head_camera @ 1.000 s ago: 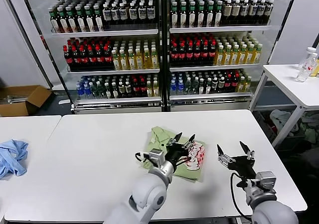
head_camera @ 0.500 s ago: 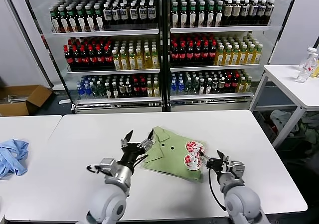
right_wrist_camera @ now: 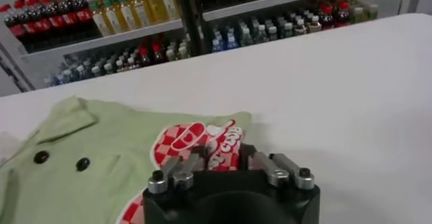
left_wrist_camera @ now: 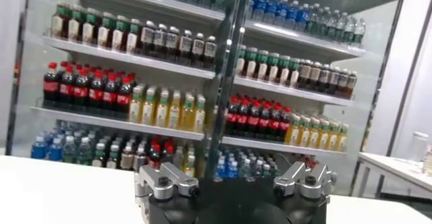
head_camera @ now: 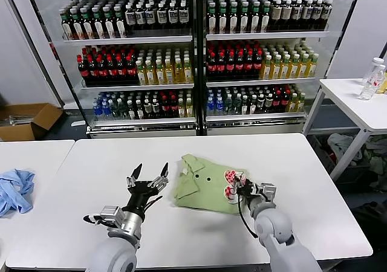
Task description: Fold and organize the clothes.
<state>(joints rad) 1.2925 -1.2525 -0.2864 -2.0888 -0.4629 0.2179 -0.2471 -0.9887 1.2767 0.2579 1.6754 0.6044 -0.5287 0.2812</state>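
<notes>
Head view first: the light green polo shirt (head_camera: 208, 184) lies folded into a rough rectangle near the middle of the white surface (head_camera: 314, 181), its collar toward ten o'clock, two small dark buttons showing below it, and the red-and-white chest print at its three o'clock edge. The right tool (head_camera: 244, 189) sits low at that same edge, right on the print; whether its fingers are pressed together or merely resting on the cloth I cannot tell from here. The right wrist view shows the print and the two buttons just ahead of that tool's knuckles (right_wrist_camera: 229, 171), with its dark fingers on either side of a raised fold of the print.

The left tool (head_camera: 148, 174) hangs above bare surface at nine o'clock of the shirt, clear of the fabric, with its dark fingers spread wide and nothing between them. In the left wrist view its two silver knuckles (left_wrist_camera: 233, 181) stand well apart and face the drinks cooler (left_wrist_camera: 202, 77).

At far nine o'clock, on a neighbouring surface, a crumpled light blue garment (head_camera: 15, 190) lies well apart from the shirt. Behind everything, at twelve o'clock, the glass-fronted cooler (head_camera: 193, 54) holds rows of bottles.
</notes>
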